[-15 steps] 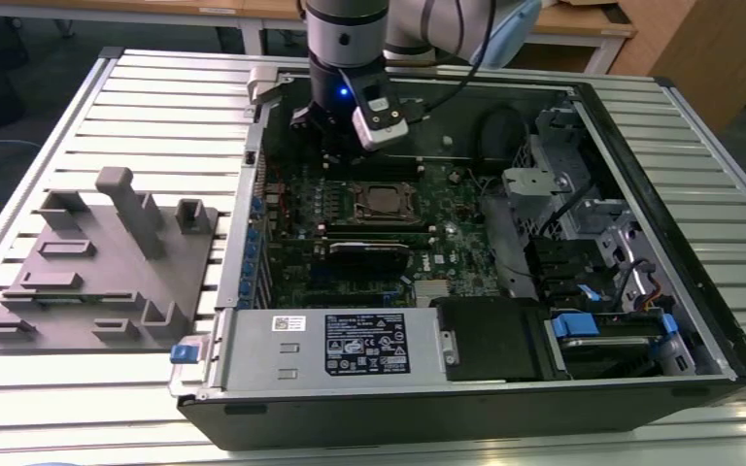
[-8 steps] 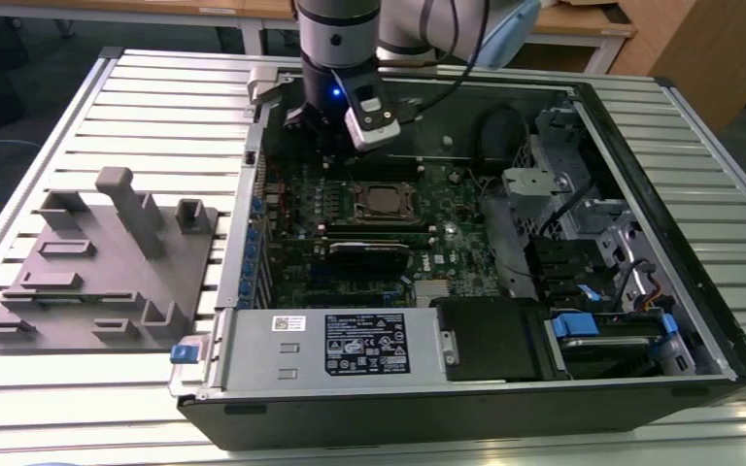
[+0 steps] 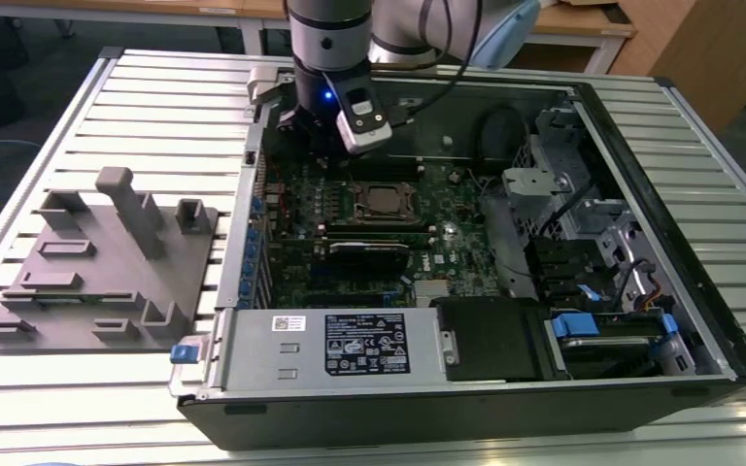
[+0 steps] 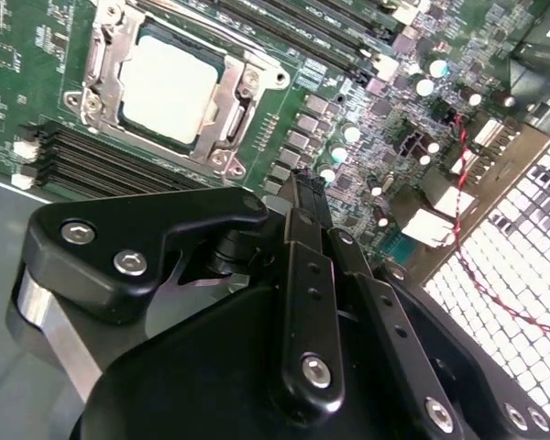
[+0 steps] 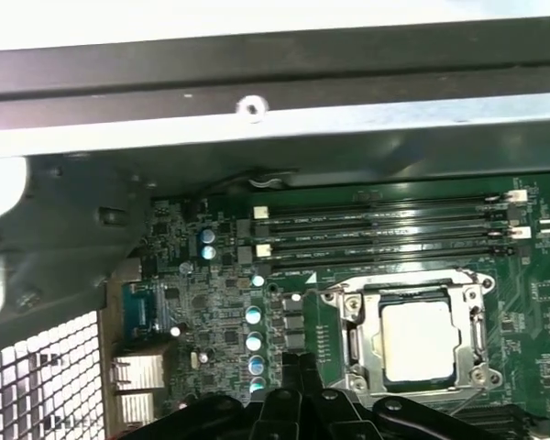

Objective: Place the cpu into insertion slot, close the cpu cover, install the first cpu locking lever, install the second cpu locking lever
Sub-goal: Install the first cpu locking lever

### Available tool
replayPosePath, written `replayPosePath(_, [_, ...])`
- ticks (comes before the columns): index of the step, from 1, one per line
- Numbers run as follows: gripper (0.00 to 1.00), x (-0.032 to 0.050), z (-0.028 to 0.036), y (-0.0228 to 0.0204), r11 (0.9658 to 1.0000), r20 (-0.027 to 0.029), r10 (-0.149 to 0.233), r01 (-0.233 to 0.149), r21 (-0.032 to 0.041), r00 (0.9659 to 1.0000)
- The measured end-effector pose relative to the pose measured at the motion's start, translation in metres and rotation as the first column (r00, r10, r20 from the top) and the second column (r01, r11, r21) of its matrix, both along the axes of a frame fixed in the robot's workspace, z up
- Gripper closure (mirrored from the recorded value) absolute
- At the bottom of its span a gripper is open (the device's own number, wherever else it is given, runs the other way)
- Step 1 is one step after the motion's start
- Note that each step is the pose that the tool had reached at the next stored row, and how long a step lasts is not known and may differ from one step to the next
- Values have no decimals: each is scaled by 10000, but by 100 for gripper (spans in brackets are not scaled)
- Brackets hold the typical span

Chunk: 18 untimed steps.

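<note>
So the gripper (image 4: 302, 181) has its 2 fingers pressed together with nothing between them, tips pointing down at the green motherboard (image 3: 457, 254) over the patch of small chokes and round capacitors (image 5: 254, 315) just beside the socket, and I can't tell if the tips touch the board. The cpu (image 4: 170, 87) sits flat in the insertion slot (image 4: 235, 104), pale top facing up. The cpu cover (image 5: 411, 290) lies down flat around it, so the chip shows through the cover's square window. Can't make out whether the 2 locking levers are latched. On one side of the socket run long black memory slots (image 5: 385, 229), empty in both wrist views. In the exterior view the arm (image 3: 330, 39) comes down into the far corner of the open pc case (image 3: 691, 320), the socket sits just beside it toward the camera, and a black expansion card (image 3: 370, 249) lies nearer still. The power supply (image 3: 347, 345) fills the near edge of the case. Well apart, at the exterior view's left, a grey fixture tray (image 3: 101, 267) rests on the slatted table (image 3: 36, 408)
</note>
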<state>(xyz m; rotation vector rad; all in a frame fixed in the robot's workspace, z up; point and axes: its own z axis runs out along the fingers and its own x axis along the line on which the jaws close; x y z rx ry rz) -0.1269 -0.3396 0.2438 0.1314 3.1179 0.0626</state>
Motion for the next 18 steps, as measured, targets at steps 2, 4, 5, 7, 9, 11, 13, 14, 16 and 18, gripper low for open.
replayPosePath(2, [89, -17, -2, 1, 10000, 1, 0, 0, 1, 10000])
replayPosePath(4, [89, -24, -3, 2, 10000, 0, -1, 1, 0, 10000])
replayPosePath(5, [89, -27, -3, 3, 10000, -1, -1, 1, 0, 10000])
replayPosePath(7, [89, -33, -4, 5, 10000, -3, -1, 1, 3, 10000])
replayPosePath(9, [89, -36, -4, 6, 10000, -7, 1, -1, 20, 10000])
replayPosePath(11, [89, -40, -4, 6, 9999, -30, 0, 0, 106, 10000])
replayPosePath(13, [89, -41, -4, 7, 9996, -75, 0, 2, 282, 10000])
replayPosePath(14, [89, -41, -4, 6, 9992, -101, 1, 3, 388, 9999])
replayPosePath(16, [89, -41, -4, 7, 9980, -159, 5, 5, 628, 9999])
replayPosePath(18, [89, -41, -4, 6, 9961, -206, 9, 9, 878, 9998])
